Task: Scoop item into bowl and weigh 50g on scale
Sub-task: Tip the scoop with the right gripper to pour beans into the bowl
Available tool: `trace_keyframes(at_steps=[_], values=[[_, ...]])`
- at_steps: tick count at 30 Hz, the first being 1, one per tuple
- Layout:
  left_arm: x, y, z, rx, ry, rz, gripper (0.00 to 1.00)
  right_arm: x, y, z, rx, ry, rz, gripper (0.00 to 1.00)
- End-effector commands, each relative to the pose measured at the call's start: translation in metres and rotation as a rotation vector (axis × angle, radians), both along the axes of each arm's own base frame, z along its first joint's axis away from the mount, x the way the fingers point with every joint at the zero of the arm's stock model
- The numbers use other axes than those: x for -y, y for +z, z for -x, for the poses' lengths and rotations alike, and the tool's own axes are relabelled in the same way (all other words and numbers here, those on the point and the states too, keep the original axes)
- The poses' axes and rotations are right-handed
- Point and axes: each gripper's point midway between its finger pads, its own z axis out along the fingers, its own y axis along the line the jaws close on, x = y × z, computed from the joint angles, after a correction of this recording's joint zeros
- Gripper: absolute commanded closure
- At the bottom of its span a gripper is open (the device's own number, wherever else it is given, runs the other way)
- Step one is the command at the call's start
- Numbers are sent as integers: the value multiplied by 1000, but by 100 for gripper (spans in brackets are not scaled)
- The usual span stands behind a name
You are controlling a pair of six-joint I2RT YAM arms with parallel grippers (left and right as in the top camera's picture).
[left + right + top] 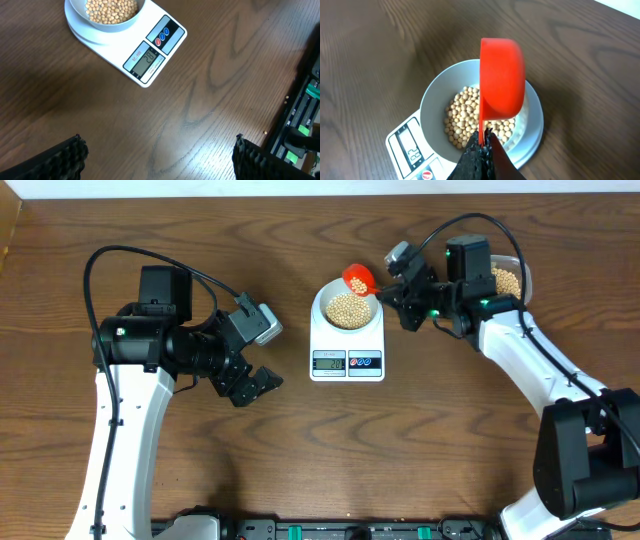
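wood table (300, 470); scale (150, 57) reads perhaps 20, left wrist and overhead

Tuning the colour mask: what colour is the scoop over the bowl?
Bright red-orange. The scoop shows clearest in the right wrist view.

tabletop (300, 470): dark brown wood grain | scale (347, 364): flat on it, mid-rear, display facing the near edge | tub (524, 272): on it at right rear, well apart from scale | two tan specks (265, 132): loose near front edge
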Motion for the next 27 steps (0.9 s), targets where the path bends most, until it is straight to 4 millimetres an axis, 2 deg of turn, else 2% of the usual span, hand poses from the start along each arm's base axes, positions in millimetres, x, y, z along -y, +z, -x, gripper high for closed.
trace_keyframes(at_steps=[1, 9, 27], values=[[-1, 0, 1, 5, -6, -5, 5, -3, 12, 1, 51, 10, 17, 99], [-1, 0, 1, 5, -6, -5, 5, -3, 2, 1, 73, -12, 113, 99], [-1, 0, 1, 5, -6, -5, 5, -13, 13, 6, 113, -12, 140, 99]])
